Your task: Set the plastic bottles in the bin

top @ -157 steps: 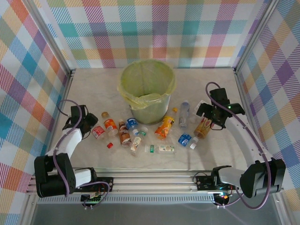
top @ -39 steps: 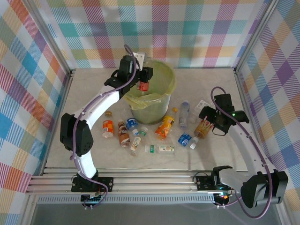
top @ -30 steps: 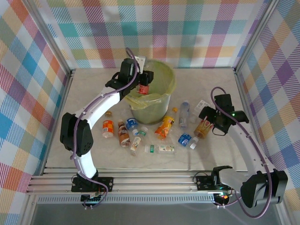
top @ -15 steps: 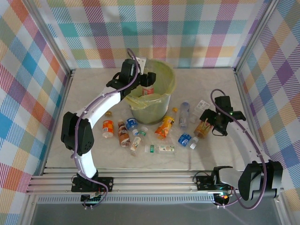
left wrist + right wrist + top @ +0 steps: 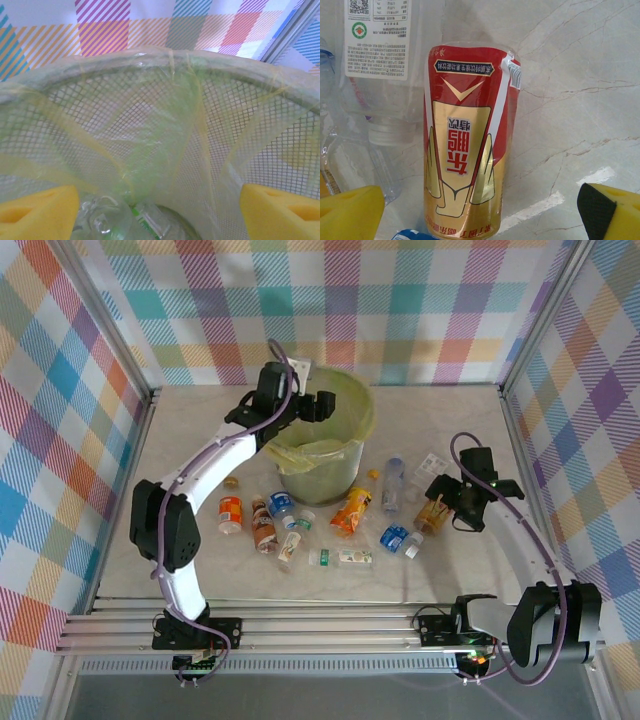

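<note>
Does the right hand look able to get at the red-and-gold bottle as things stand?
Probably yes. The right hand is open over the red-and-gold bottle, one finger on each side; the clear bottle beside it may crowd one finger.

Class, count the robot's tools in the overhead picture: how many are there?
2: the left tool hangs over the bin; the right tool is over a red-and-gold bottle. None seems hidden.
</note>
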`<move>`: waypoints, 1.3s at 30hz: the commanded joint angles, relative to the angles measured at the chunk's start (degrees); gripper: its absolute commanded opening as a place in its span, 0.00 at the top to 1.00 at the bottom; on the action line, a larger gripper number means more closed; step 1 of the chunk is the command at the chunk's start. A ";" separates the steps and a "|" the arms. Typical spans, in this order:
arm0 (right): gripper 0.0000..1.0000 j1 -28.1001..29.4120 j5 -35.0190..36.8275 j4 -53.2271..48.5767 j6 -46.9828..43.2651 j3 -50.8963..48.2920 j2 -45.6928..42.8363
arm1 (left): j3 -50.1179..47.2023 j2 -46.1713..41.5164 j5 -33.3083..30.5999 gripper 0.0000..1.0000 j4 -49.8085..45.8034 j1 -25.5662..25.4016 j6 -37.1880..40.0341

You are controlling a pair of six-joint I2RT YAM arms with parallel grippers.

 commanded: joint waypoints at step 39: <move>0.11 -0.65 -2.91 8.76 -2.92 -2.00 17.40 | -34.83 -50.51 -28.16 0.00 -1.69 -0.10 -16.20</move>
